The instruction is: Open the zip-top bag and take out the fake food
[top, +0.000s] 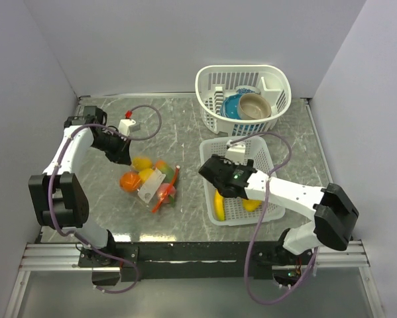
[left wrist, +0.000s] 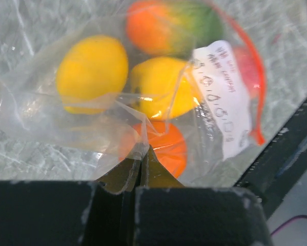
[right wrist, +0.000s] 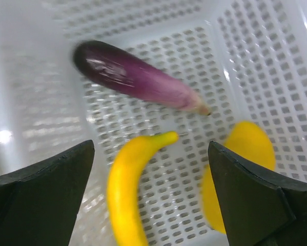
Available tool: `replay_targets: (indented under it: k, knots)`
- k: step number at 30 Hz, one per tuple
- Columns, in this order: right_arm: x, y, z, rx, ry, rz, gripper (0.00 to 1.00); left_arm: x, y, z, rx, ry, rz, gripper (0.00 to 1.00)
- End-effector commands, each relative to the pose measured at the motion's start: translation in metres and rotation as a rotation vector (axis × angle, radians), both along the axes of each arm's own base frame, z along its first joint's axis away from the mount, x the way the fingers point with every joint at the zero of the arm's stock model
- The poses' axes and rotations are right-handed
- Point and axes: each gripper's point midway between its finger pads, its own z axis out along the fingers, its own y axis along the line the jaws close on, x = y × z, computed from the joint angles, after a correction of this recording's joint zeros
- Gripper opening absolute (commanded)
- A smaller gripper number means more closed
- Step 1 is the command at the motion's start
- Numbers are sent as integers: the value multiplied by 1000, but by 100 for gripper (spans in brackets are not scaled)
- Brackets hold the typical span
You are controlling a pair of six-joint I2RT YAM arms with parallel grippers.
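1. Grey marbled tabletop (top: pixel 185 126): left gripper (left wrist: pixel 141 159) is clamped tight on the clear corner of the zip-top bag (top: pixel 152 187).
2. Bag lies at its 4 o'clock, fake food (left wrist: pixel 91 72) inside, red zipper strip (top: pixel 166 192) facing the right arm.
3. Right gripper (top: pixel 217 173), jaws wide and empty, hovers over the white basket (top: pixel 268 159); the bag mouth is at its 9 o'clock, probably its next reach.

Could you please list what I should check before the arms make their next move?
1. The left pincer is shut on the zip-top bag film: ok.
2. The right pincer is open, holding nothing: ok.
3. The banana and eggplant lie inside the white basket: ok.
4. Bag emptied: not ok, the orange fruit and yellow pieces are inside.
5. The zipper strip fully parted: cannot tell.
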Motion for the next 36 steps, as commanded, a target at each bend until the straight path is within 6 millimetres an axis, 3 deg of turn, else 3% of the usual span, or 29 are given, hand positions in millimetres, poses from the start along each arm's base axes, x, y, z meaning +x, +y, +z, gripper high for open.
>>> replay_targets:
  k: [1, 2, 5, 7, 8, 9, 10, 12, 13, 17, 19, 23, 29, 32, 33, 36]
  knots:
    - [6, 41, 66, 45, -196, 132, 100, 16, 13, -20, 80, -34, 38, 1]
    - [-1, 65, 74, 63, -222, 225, 100, 17, 17, -27, 102, -25, 49, 1]
    - [-20, 114, 70, 93, -222, 417, 100, 22, 24, -45, 142, -21, 70, 1]
    - [-30, 140, 63, 102, -197, 511, 100, 24, 29, -56, 168, -17, 80, 1]
    - [-37, 161, 50, 112, -160, 596, 100, 24, 30, -59, 172, -10, 80, 1]
    - [-41, 173, 43, 120, -143, 638, 100, 25, 31, -62, 179, -12, 83, 1]
    - [-43, 183, 25, 92, -106, 683, 100, 24, 32, -65, 185, -10, 84, 1]
    - [-48, 206, 14, 127, -69, 749, 100, 23, 34, -69, 197, -5, 89, 1]
    - [-50, 213, -5, 98, -33, 777, 100, 24, 34, -70, 199, -11, 88, 1]
    - [-48, 243, -24, 90, -10, 856, 100, 23, 36, -71, 210, -13, 86, 1]
    - [-46, 247, -35, 59, 3, 864, 100, 22, 36, -71, 208, -13, 84, 1]
    - [-39, 255, -38, 48, 3, 861, 100, 21, 34, -71, 200, -13, 77, 1]
    - [-31, 248, -54, 22, 24, 838, 100, 18, 31, -71, 186, -13, 66, 1]
    - [-31, 245, -64, 16, 47, 841, 87, 17, 31, -71, 182, -13, 62, 1]
    - [-30, 243, -66, 17, 54, 839, 78, 17, 31, -72, 186, -10, 63, 1]
    - [-31, 237, -67, 4, 61, 830, 67, 17, 32, -70, 189, -18, 62, 1]
